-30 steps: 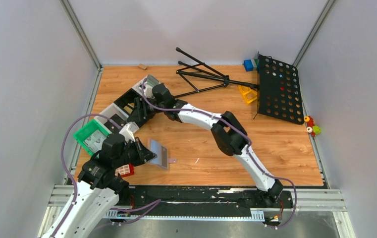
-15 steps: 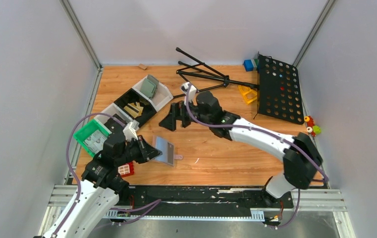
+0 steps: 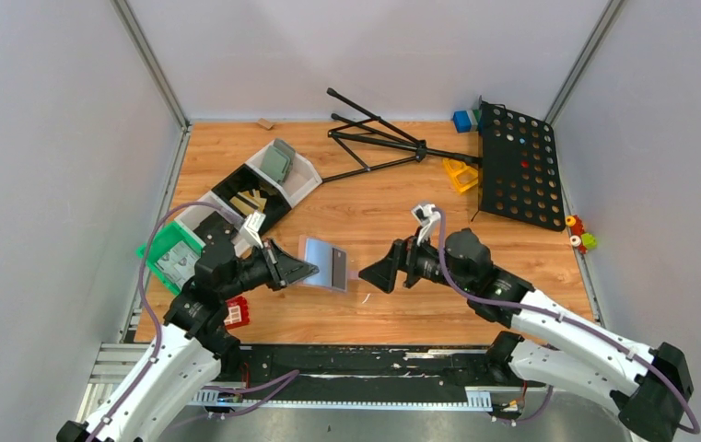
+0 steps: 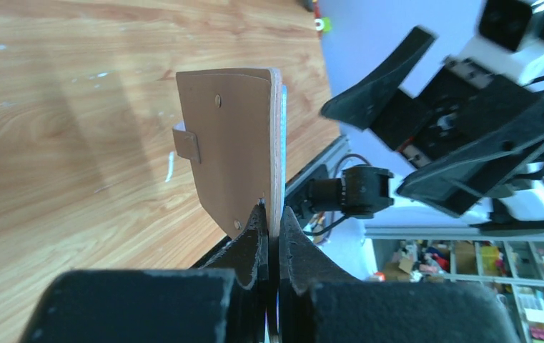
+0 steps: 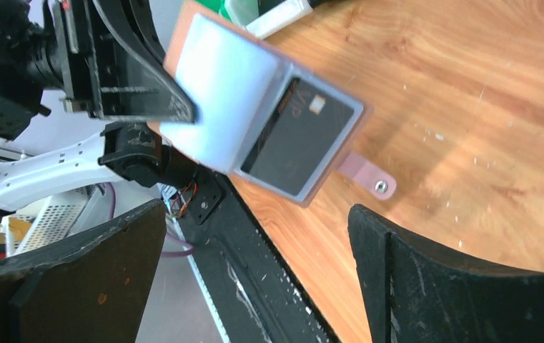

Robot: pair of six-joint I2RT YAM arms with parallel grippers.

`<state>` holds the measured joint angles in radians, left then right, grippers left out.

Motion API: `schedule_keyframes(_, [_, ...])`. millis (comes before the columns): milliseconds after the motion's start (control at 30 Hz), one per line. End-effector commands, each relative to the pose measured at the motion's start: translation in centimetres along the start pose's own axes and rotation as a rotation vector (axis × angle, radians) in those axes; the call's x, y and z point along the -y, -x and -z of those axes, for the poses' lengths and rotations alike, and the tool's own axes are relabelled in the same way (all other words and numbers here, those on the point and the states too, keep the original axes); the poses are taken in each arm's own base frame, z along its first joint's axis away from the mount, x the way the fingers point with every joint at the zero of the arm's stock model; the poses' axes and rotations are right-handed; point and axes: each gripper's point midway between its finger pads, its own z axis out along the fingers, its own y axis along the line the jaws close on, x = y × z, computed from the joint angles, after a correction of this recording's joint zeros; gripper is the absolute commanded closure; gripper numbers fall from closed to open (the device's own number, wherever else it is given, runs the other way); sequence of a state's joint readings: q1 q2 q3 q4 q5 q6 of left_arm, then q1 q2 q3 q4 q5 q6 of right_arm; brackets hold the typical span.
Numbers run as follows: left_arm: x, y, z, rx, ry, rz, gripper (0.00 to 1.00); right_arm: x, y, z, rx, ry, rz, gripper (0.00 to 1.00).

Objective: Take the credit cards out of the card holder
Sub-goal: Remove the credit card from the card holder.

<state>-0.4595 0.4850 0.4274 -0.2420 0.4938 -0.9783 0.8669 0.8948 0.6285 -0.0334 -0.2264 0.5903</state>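
Above table (image 3: pixel 512 267) front-centre: L gripper (image 3: pixel 301 270) pinching card holder (image 3: pixel 326 264) by one end, lifted off wood, pocket side turned twd R arm. Black credit card (image 5: pixel 299 136) in pocket, not yet out. R gripper (image 3: pixel 376 274) spread wide, just beside holder, apart from it, prob. lined up to pull card.

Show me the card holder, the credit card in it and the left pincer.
card holder (image 5: pixel 215 93): right wrist view, on its pale blue flap.
credit card (image 5: pixel 299 139): right wrist view, middle of black face.
left pincer (image 4: pixel 274 218): left wrist view, between its fingertips.
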Motion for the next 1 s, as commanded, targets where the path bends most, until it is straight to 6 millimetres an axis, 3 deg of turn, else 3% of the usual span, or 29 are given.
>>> schedule_keyframes(0, [5.6,2.1,0.1,0.057,-0.240,-0.037,1.00,-0.6,-0.4,1.5,0.060,0.043,-0.111,0.02])
schedule_keyframes(267, [9.8,3.9,1.3,0.122,-0.403,-0.002,1.00,-1.2,0.3,2.9,0.192,0.125,-0.321,0.02])
schedule_keyframes(467, [11.8,4.3,2.2,0.141,-0.543,0.064,1.00,-2.6,1.4,2.3,0.215,0.201,-0.425,0.02])
schedule_keyframes(967, [14.8,4.2,4.0,0.113,-0.715,0.111,1.00,-4.8,5.7,1.9,0.353,0.357,-0.573,0.11])
